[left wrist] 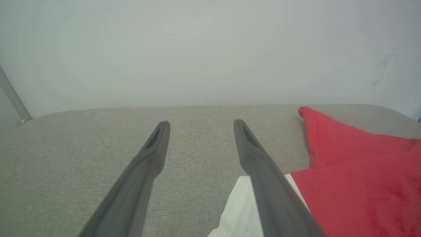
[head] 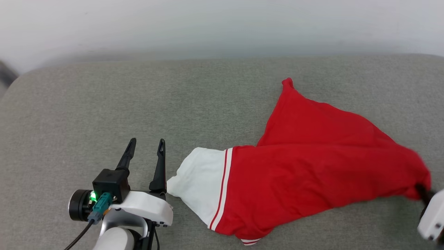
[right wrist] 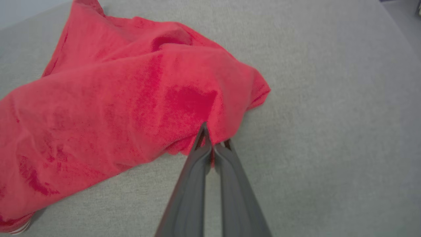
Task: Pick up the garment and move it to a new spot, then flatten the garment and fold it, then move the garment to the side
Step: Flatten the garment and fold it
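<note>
The garment [head: 312, 163], a red shirt with a white sleeve and red-white trim, lies crumpled across the right half of the grey padded table [head: 138, 104]. My right gripper [right wrist: 213, 142] is shut on the garment [right wrist: 131, 98] at its right-hand edge, red cloth pinched between the fingers; in the head view that gripper [head: 424, 191] sits at the far right. My left gripper [head: 145, 144] stands open at the lower left, its right finger just beside the white sleeve [head: 201, 177]. In the left wrist view the open left gripper [left wrist: 200, 126] holds nothing, and the sleeve [left wrist: 240, 210] lies under the right finger.
The grey table [left wrist: 82, 148] runs back to a pale wall [head: 222, 24]. Its rounded far-left corner [head: 20, 80] and right edge [right wrist: 394, 39] are in view. Bare cloth surface lies to the left of the garment.
</note>
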Robot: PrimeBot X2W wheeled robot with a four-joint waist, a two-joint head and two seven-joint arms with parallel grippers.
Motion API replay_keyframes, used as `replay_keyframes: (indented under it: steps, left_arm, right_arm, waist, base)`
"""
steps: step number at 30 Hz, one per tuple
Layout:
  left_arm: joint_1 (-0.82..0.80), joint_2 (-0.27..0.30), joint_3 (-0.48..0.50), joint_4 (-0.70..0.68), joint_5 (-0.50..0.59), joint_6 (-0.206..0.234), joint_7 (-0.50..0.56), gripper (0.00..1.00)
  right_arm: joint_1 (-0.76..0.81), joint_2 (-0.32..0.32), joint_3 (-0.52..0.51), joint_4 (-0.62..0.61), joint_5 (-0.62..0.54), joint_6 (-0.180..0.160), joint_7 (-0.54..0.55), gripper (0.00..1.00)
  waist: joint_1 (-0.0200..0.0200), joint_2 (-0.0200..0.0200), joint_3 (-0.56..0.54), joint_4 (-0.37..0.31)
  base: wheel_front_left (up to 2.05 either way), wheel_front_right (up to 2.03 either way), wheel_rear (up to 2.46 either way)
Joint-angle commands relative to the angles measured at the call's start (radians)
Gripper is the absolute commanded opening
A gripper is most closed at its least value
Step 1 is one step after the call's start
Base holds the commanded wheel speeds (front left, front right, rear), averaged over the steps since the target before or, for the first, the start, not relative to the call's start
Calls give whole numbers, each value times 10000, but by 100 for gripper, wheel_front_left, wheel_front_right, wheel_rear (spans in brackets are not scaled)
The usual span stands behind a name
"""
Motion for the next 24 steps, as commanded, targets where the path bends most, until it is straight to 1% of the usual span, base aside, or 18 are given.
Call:
replay_keyframes:
  steps: [1,2,3,4,5,6,10,13,15,19,22,24]
  left_arm:
    - [6,61,-10,-14,-18,51,5,100]
    - [15,81,-12,5,-32,55,24,100]
    - [26,102,4,29,-54,61,30,100]
    - [48,119,18,55,-53,62,47,100]
    - [48,119,18,55,-53,62,47,100]
    - [73,125,33,78,-74,57,56,100]
    - [224,195,97,152,-156,100,56,100]
    - [360,247,140,148,-186,176,75,100]
    - [456,284,135,125,-194,196,92,100]
    - [591,290,72,29,-205,266,178,100]
    - [596,284,58,-35,-237,271,158,100]
    - [554,272,51,-51,-225,288,132,100]
  right_arm:
    - [287,347,-127,588,61,-3,-432,0]
    - [426,388,-102,972,-48,-3,-717,0]
    - [506,595,-64,1408,79,-3,-1008,15]
    - [529,678,16,1736,140,-2,-1366,51]
    - [529,678,16,1736,140,-2,-1366,51]
    - [543,641,121,1995,94,-2,-1792,100]
    - [489,786,433,2473,345,-3,-3485,100]
    - [597,747,545,2292,461,-3,-4193,100]
    - [678,651,574,1980,412,-3,-4390,100]
    - [525,429,417,1167,315,-3,-4263,100]
    - [235,238,221,833,426,-3,-3666,100]
    - [-76,47,126,933,498,-3,-3042,100]
  waist:
    - [-1,0,67,-127]
    - [-1,0,75,-156]
    - [-1,0,78,-193]
    - [-1,0,67,-231]
    - [-1,0,67,-231]
    - [-1,0,48,-257]
    - [-1,0,-110,-386]
    - [-1,0,-304,-481]
    - [-1,0,-438,-537]
    - [-1,0,-655,-607]
    - [-1,0,-715,-612]
    - [-1,0,-701,-604]
  base:
    - [0,0,0]
    - [0,0,0]
    - [0,0,0]
    - [0,0,0]
    - [0,0,0]
    - [0,0,0]
    - [0,0,0]
    - [0,0,0]
    - [0,0,0]
    - [0,0,0]
    - [0,0,0]
    - [0,0,0]
